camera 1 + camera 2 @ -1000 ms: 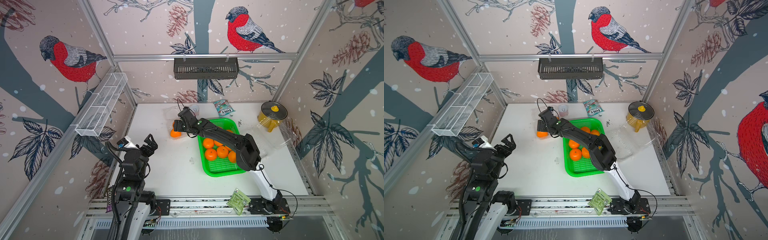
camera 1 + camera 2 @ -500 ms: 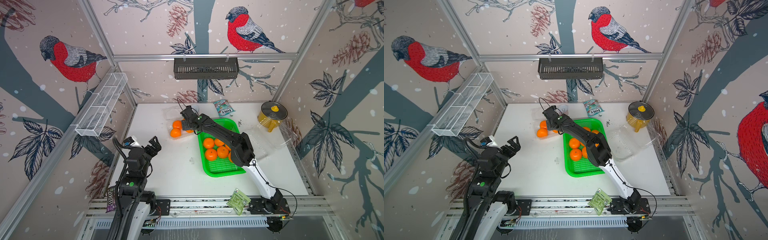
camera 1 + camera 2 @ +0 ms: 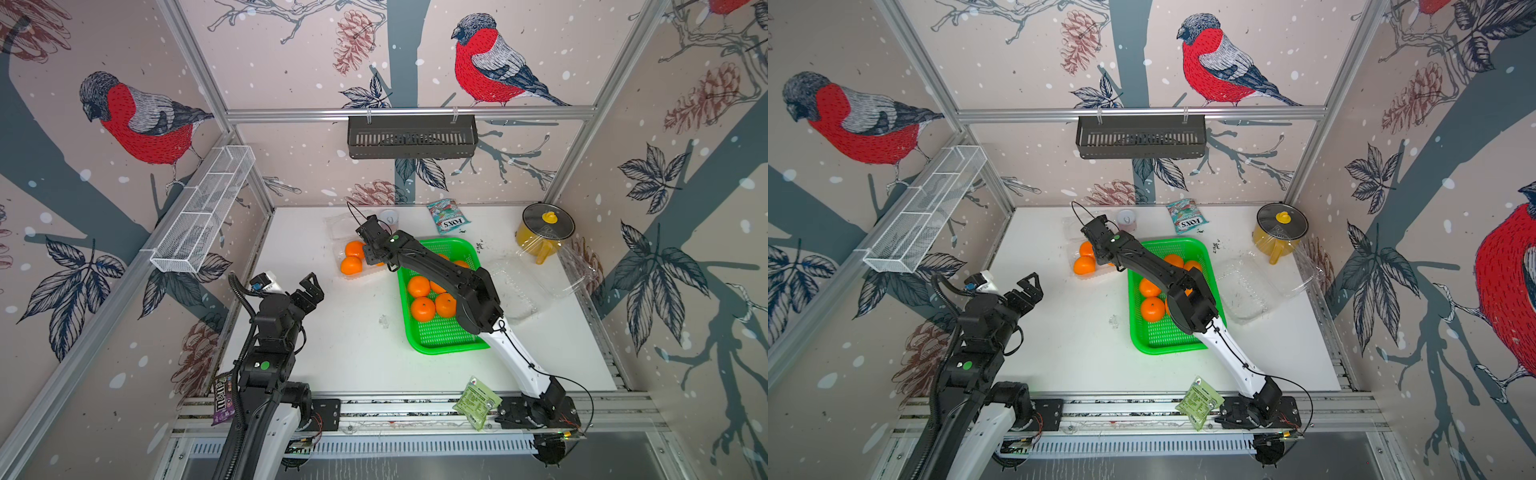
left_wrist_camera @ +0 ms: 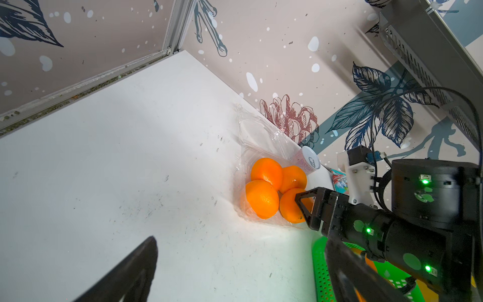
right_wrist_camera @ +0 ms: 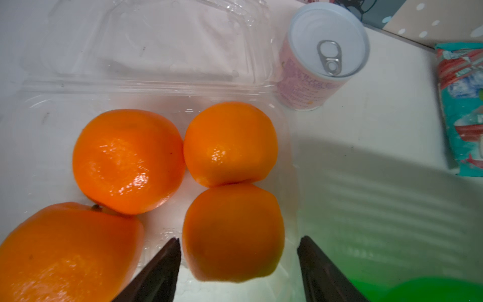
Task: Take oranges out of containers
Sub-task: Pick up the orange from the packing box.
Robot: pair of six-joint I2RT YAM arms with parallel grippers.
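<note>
Orange-skinned, the small round mandarin [image 5: 232, 230] lay right between the right gripper's [image 5: 237, 238] spread black fingers [image 5: 159, 269], not yet pinched.

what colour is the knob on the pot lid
Yellow knob, matching the yellow pot; clearest in a top view.

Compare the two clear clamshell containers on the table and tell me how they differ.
The full container, left of the green tray, holds four oranges; the empty container, right of it, holds none. The full container lies beside a can; the empty container lies near the yellow pot. The right gripper, open, straddles an orange in the full container; nothing reaches into the empty container. Both are clear plastic with lids open.
</note>
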